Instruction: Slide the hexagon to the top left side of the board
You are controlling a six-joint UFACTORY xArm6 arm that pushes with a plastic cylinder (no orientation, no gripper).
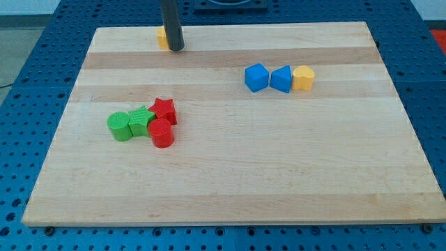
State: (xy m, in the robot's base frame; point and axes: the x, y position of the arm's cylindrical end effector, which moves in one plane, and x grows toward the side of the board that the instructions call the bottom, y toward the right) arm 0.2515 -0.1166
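Observation:
The yellow hexagon block [162,37] lies near the board's top edge, left of centre, and is mostly hidden behind my rod. My tip [175,49] rests on the board right against the hexagon's right side. Only a sliver of the yellow block shows to the left of the rod.
Two blue blocks [256,77] [281,79] and a yellow block [303,77] sit in a row at upper right. A green cylinder [119,126], a green star-like block [141,120], a red star [164,110] and a red cylinder [162,133] cluster at middle left on the wooden board [230,167].

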